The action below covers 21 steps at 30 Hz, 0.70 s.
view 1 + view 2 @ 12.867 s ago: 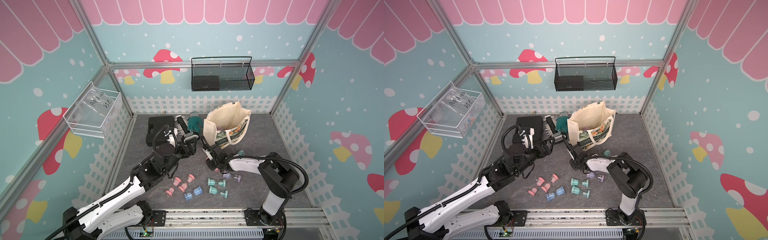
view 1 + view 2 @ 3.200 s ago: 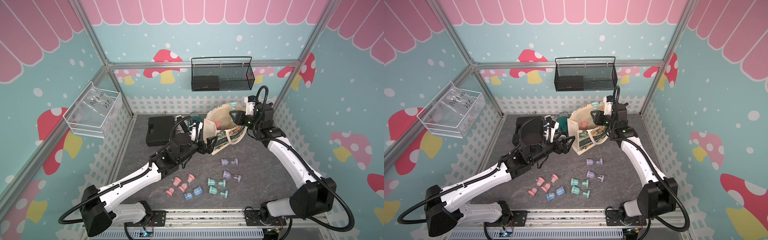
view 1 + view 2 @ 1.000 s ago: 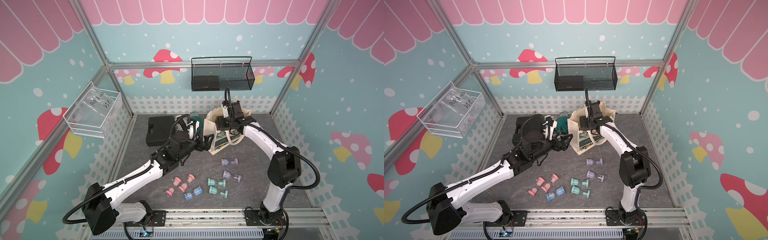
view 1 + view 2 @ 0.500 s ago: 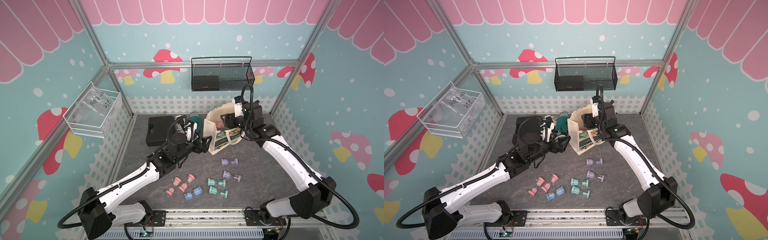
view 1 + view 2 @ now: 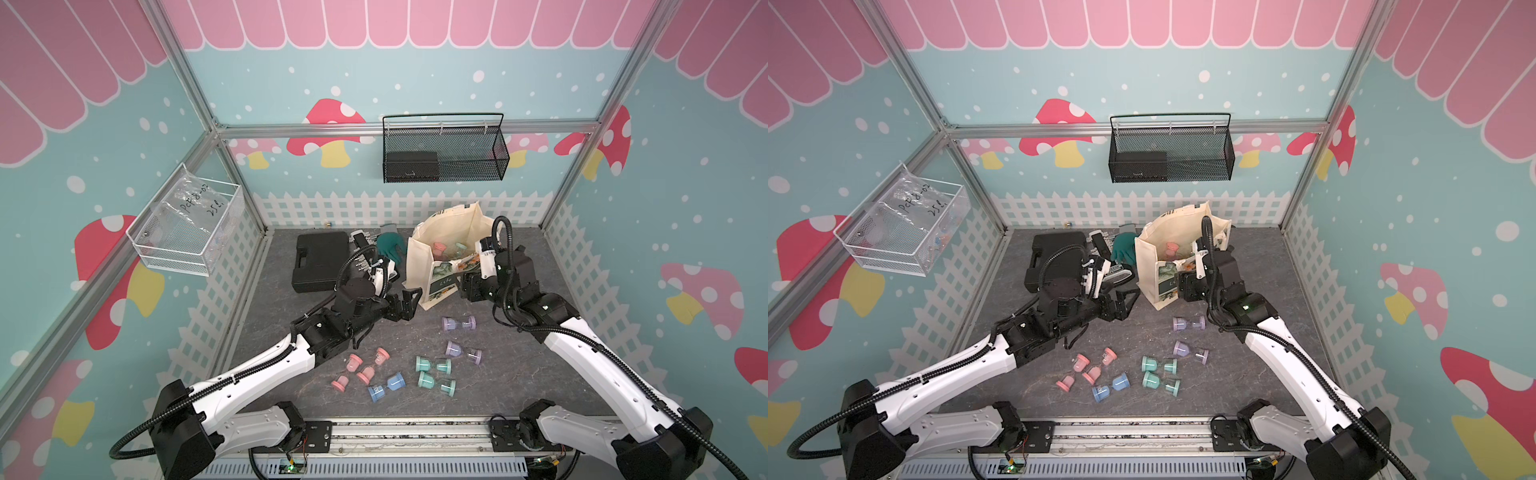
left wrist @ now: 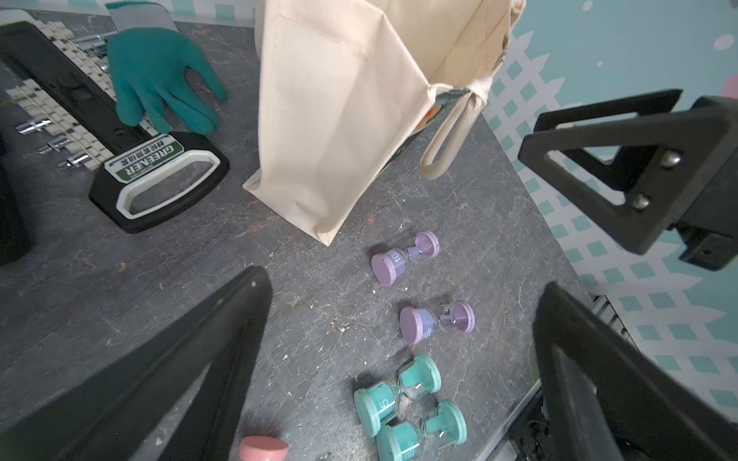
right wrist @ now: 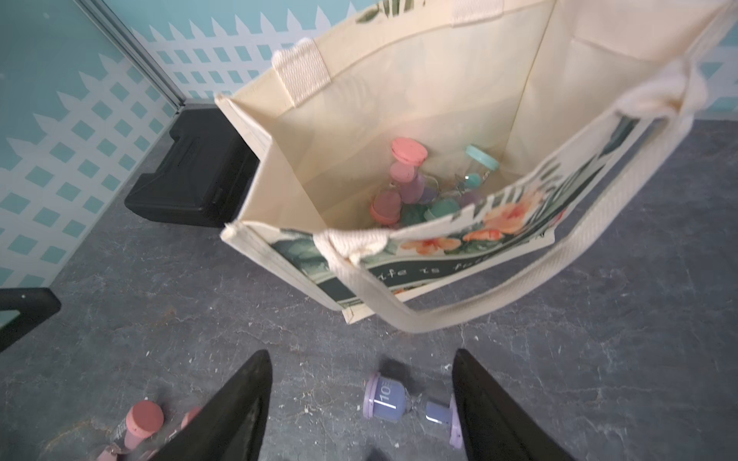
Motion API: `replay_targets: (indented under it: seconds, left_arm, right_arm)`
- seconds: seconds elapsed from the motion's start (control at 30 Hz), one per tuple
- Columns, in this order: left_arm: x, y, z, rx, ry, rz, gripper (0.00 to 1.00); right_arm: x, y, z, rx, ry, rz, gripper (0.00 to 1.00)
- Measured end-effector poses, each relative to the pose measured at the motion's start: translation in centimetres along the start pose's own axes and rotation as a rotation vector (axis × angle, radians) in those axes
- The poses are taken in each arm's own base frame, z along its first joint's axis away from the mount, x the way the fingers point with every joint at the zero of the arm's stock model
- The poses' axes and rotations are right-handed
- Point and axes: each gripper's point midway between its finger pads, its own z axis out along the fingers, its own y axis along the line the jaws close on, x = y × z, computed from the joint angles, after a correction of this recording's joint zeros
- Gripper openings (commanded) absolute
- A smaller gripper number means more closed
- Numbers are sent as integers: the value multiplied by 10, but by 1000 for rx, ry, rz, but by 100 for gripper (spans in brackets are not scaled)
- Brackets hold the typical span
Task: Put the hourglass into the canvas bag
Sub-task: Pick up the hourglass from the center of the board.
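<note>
Checking both top views first: the canvas bag [image 5: 417,266] stood upright with its mouth open, toward the back of the bench [image 5: 498,382]. The right hand [image 5: 467,286] hung just in front of the bag's printed face. The left hand [image 5: 409,303] sat just off the bag's near corner. I couldn't see either one touching the fabric. A purple hourglass [image 5: 458,323] lay on its side near the bag front, almost under the right hand. The other loose hourglasses [image 5: 433,365] (purple, teal, blue, pink) were scattered further forward, well apart from the bag.

Left wrist view: the left hand's fingers were spread wide with nothing between them. Below it I saw the bag's plain side panel and that same purple hourglass on the bench.

Right wrist view: the right hand's fingers were also apart and empty. The camera looked down into the bag, where the bagged hourglasses [image 7: 403,175] (pink, teal, purple) were piled at the bottom. The front handle [image 7: 479,307] drooped over the printed face. The purple hourglass, marked 10, lay on the bench below the gap between the fingers.

My read: I was between drops, with the next pick not yet started. The purple one was the obvious target for the right hand. That called for coming straight down, straddling it across its length and closing on the body. It looked likely to roll. After that, lift high enough to clear the rim and the drooping handle before letting go inside.
</note>
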Motion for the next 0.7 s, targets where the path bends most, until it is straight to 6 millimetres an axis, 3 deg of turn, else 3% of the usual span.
replay_targets:
  seconds: [0.47, 0.7]
  left_arm:
    - [38, 10, 5, -28, 62, -37, 99]
    - [48, 15, 6, -36, 67, -57, 99]
  right_arm:
    - [124, -37, 21, 109, 233, 144, 74]
    - [155, -34, 33, 74, 291, 189, 74]
